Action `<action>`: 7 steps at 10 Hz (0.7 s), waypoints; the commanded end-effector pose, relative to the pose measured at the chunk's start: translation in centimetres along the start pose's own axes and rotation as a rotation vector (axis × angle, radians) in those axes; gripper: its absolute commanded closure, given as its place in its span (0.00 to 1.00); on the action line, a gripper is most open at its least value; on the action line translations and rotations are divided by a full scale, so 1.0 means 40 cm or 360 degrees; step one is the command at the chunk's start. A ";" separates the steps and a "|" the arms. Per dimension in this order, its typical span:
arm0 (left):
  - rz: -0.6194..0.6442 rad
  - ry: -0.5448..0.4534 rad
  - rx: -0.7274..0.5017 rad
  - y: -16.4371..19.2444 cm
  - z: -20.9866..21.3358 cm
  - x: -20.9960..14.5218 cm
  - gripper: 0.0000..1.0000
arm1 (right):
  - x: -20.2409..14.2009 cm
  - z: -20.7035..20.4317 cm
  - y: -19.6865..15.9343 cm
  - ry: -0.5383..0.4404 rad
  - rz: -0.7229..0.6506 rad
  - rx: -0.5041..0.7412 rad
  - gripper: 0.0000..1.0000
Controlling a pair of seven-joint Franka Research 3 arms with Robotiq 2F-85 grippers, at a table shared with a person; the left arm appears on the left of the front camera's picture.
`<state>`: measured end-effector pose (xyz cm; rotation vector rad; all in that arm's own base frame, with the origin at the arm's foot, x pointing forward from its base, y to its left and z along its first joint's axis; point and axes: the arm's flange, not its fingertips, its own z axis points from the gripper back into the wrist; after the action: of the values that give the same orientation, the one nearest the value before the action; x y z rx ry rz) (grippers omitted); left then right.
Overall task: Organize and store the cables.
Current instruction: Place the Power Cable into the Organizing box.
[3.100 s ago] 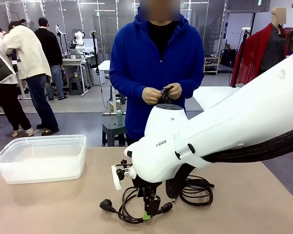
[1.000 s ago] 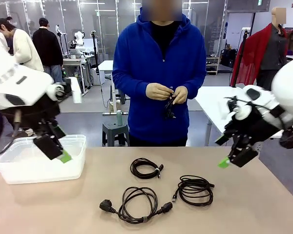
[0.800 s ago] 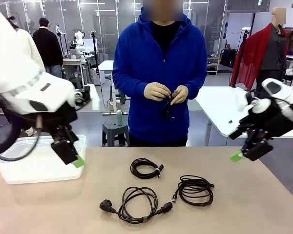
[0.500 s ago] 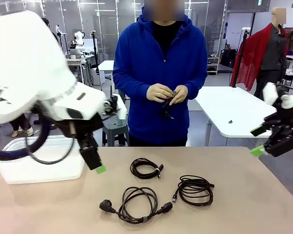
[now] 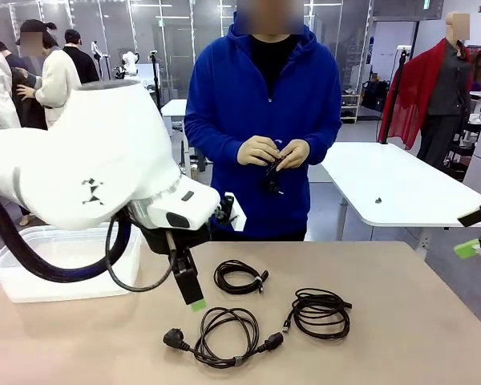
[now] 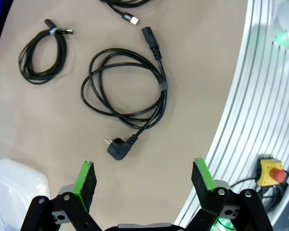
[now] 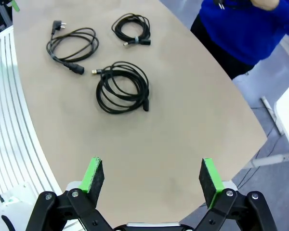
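Front: 3 cables (image 5: 239, 277) lay on table (image 5: 401, 345). Left gripper (image 5: 194, 301) hovered high above table, short of plug cable (image 5: 224, 337); right gripper (image 5: 471, 234) well apart at the edge.
Left wrist: jaws apart, plug cable ahead between them.
Right wrist: jaws apart, cables far ahead.

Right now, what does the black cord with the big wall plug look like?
The power cord is thin and black, loosely wound into a round coil held by a small tie. An angled wall plug sticks out at one end, a blocky connector at the other. It lies flat on the tan table, nearest the robot's edge; nothing touches it.
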<state>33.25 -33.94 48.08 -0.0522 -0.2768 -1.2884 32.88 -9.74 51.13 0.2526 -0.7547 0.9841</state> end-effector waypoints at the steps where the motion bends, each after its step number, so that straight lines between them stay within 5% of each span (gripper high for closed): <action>1: -0.0046 -0.0017 0.0007 0.009 -0.022 0.021 0.00 | -0.088 -0.059 0.056 0.0032 -0.0022 0.0025 0.00; 4: -0.0043 -0.0045 -0.0020 0.001 -0.013 0.018 0.00 | -0.119 -0.091 0.037 0.0039 -0.0071 0.0058 0.00; 7: -0.0020 0.0010 -0.0014 -0.007 -0.028 0.015 0.00 | -0.060 -0.034 -0.024 0.0040 -0.0075 0.0043 0.00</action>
<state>33.40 -34.71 47.63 -0.0528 -0.2811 -1.2987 33.80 -11.18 48.27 0.2798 -0.6974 0.9511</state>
